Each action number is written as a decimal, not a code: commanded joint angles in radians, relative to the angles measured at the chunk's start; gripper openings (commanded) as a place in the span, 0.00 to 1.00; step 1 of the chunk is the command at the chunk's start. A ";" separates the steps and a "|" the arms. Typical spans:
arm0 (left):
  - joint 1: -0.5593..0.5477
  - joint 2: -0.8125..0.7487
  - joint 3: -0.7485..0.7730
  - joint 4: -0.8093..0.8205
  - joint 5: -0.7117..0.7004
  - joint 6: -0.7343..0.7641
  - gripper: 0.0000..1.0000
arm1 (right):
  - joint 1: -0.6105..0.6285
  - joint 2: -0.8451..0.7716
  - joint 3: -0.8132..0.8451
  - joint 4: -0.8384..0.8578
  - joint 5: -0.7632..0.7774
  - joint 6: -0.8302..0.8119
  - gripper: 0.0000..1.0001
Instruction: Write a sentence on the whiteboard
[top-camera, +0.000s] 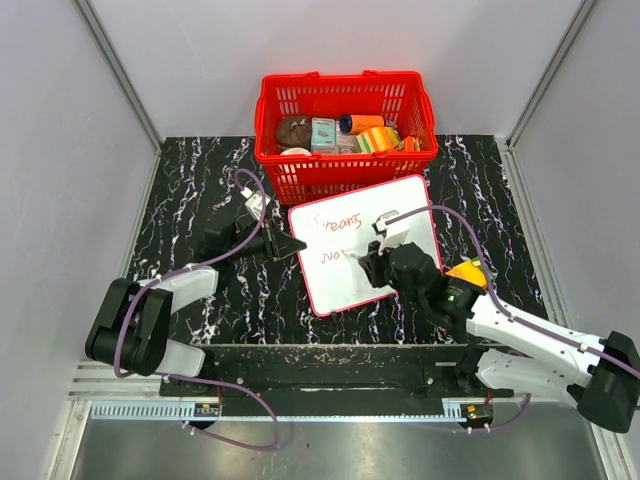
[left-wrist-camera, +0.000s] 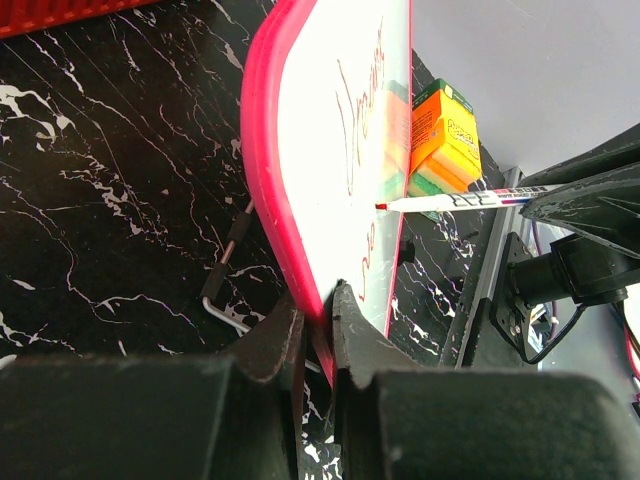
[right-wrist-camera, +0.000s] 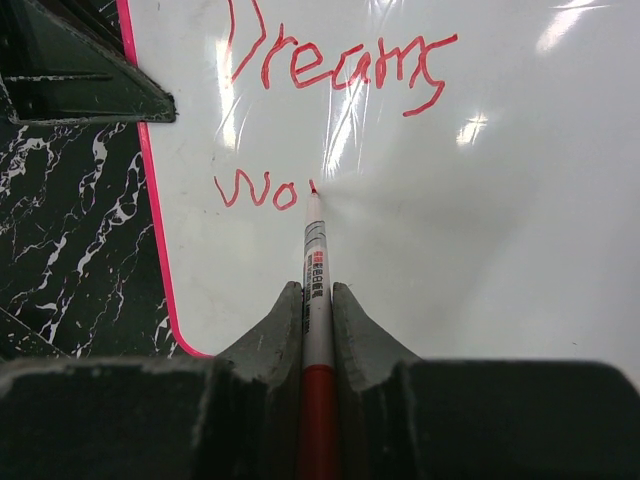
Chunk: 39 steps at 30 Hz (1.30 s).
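Note:
The whiteboard (top-camera: 345, 268) stands on the black marble table in front of the red basket, slightly tilted. Red writing (right-wrist-camera: 340, 62) on it reads "Dreams", with "Wo" (right-wrist-camera: 255, 190) on a second line. My left gripper (top-camera: 290, 245) is shut on the whiteboard's left rim (left-wrist-camera: 290, 240). My right gripper (right-wrist-camera: 317, 292) is shut on a slim red-and-white marker pen (right-wrist-camera: 316, 260); its red tip touches the board just right of "Wo". The pen also shows in the left wrist view (left-wrist-camera: 460, 201).
A red basket (top-camera: 345, 100) with several small items stands behind the board. An orange and green box (left-wrist-camera: 448, 135) lies beyond the board's right edge. The board's bent metal stand rests on the table behind it.

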<state>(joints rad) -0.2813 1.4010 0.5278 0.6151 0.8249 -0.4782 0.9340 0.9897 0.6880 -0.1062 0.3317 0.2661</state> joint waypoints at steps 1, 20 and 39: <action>-0.016 -0.004 0.005 -0.015 -0.044 0.164 0.00 | -0.001 -0.023 -0.015 -0.020 0.009 0.015 0.00; -0.019 -0.004 0.005 -0.017 -0.044 0.165 0.00 | -0.001 -0.029 -0.031 -0.040 -0.017 0.035 0.00; -0.019 -0.005 0.006 -0.017 -0.044 0.165 0.00 | -0.001 0.006 0.024 0.025 0.049 -0.002 0.00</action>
<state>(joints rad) -0.2813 1.4010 0.5278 0.6102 0.8207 -0.4778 0.9340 0.9775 0.6712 -0.1162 0.3252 0.2855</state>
